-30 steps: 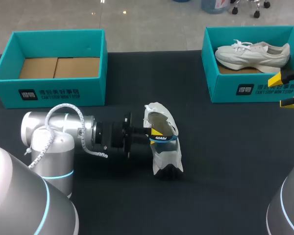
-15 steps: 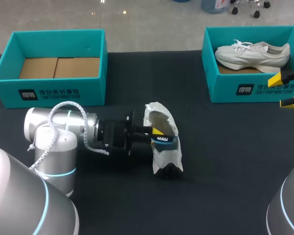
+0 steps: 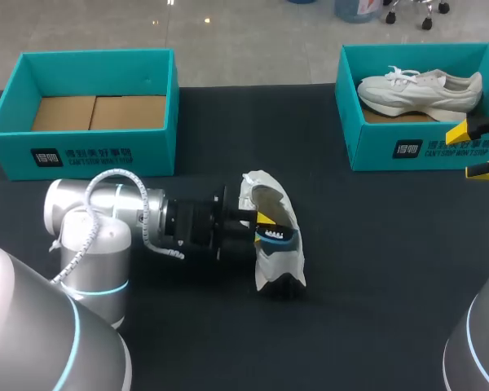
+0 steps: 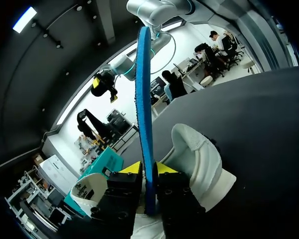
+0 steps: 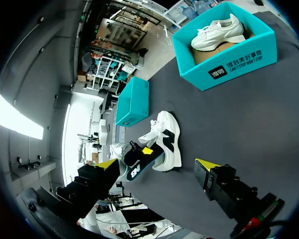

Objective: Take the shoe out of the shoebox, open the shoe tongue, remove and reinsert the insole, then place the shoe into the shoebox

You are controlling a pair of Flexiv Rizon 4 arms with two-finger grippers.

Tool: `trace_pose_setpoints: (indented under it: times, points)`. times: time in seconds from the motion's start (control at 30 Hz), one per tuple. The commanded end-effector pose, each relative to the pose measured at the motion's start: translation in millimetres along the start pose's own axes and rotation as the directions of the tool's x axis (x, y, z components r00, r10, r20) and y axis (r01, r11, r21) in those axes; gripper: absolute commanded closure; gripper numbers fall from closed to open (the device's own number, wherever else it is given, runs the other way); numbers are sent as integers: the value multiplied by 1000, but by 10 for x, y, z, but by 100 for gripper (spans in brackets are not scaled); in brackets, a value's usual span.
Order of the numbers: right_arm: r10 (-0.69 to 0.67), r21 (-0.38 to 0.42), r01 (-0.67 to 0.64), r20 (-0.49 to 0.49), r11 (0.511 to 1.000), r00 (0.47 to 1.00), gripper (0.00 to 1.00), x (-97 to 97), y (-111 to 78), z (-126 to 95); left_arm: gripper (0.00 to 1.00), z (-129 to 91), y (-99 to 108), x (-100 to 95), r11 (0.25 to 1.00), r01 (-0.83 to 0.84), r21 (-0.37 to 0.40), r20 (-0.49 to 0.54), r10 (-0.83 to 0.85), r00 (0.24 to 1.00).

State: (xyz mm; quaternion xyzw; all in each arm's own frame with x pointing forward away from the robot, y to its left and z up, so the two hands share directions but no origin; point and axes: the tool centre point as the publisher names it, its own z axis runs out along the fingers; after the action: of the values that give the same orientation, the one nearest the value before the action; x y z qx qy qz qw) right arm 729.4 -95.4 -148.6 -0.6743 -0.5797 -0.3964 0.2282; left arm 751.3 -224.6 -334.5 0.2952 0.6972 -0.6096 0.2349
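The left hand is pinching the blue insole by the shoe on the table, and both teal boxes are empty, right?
No. Only the left box is empty; the head view shows a white shoe in the right box. The left hand does pinch the blue insole by the shoe on the table.

Matt black cloth covers the table (image 3: 375, 285) under the smooth white shoe (image 3: 279, 261); blue insole (image 4: 142, 99) looks rough-edged, foamy.

shoe (image 3: 277, 257): white, black patches
insole (image 4: 143, 99): blue
left shoebox (image 3: 151, 156): teal, brown floor
right shoebox (image 3: 373, 140): teal
table (image 3: 375, 277): black
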Motion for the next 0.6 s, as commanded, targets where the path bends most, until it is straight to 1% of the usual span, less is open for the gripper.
trace_pose_setpoints:
  times: [0.03, 0.1, 0.3, 0.4, 0.5, 0.6]
  points:
    - [1, 0, -1, 2, 1000, 1000, 0, -4, -4, -1, 62, -25, -76, 3, 1000, -2, -8, 0, 2, 1000]
    - [1, 0, -1, 2, 1000, 1000, 0, -4, -4, -1, 62, -28, -104, 3, 1000, -4, -4, 0, 4, 1000]
    - [1, 0, -1, 2, 1000, 1000, 0, -4, -4, -1, 69, -39, -198, 7, 1000, -14, 11, 0, 14, 1000]
    - [1, 0, -1, 2, 1000, 1000, 0, -4, -4, -1, 76, -47, -220, 22, 1000, -15, 11, -6, 15, 1000]
    - [1, 0, -1, 2, 1000, 1000, 0, -4, -4, -1, 100, -56, -205, 42, 1000, -6, 2, -21, 6, 1000]
    - [1, 0, -1, 2, 1000, 1000, 0, -4, -4, -1, 100, -47, -159, 38, 1000, -6, -3, -32, 6, 999]
